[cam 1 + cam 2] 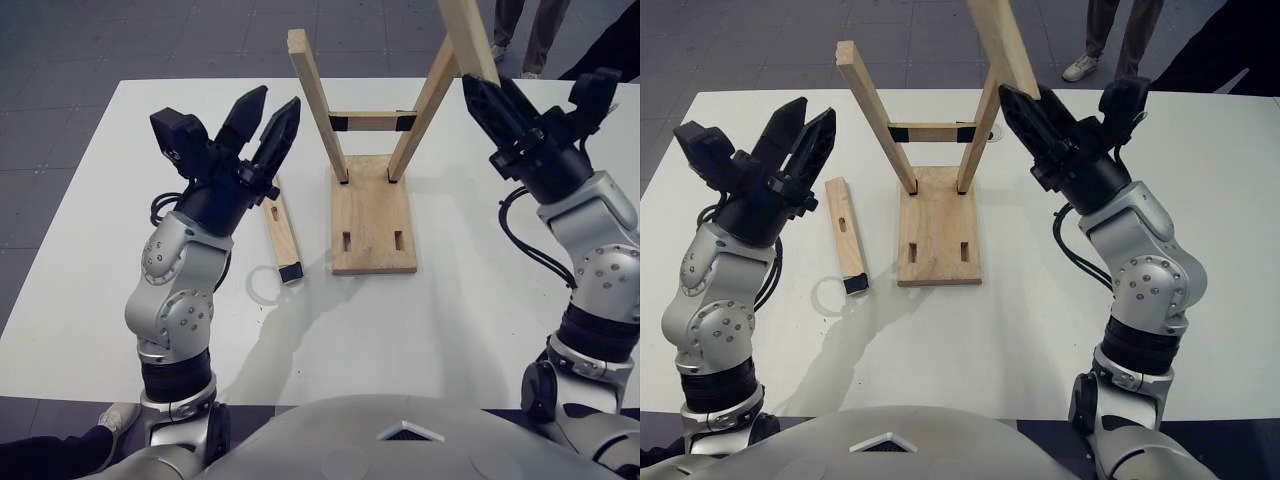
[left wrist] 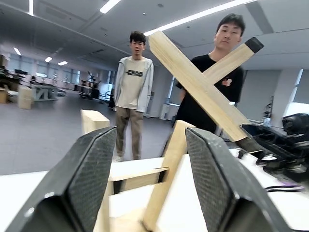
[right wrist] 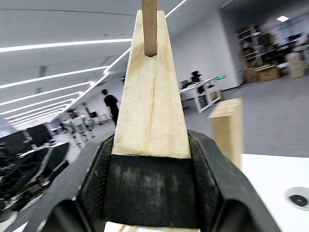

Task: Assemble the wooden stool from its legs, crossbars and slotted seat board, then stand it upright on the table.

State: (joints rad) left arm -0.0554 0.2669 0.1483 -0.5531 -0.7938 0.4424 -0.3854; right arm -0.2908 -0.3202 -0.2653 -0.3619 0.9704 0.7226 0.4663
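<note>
Noting from the left: left gripper [image 1: 258, 118] hangs above the table [image 1: 100, 200], fingers spread, nothing between them. Just beside and below it, a loose slotted bar [image 1: 281, 238] lies flat on the table, black-capped end towards the robot. Seat board [image 1: 372, 225] lies flat mid-table. Left leg [image 1: 318, 105] and right leg [image 1: 423, 112] stand in its far slots, joined by a crossbar [image 1: 372, 121]; near slots [image 1: 347, 241] bare. Right gripper [image 1: 478, 92] is clamped on a third leg [image 1: 468, 30], held raised and crossing the right leg's top; contact there cannot be told
</note>
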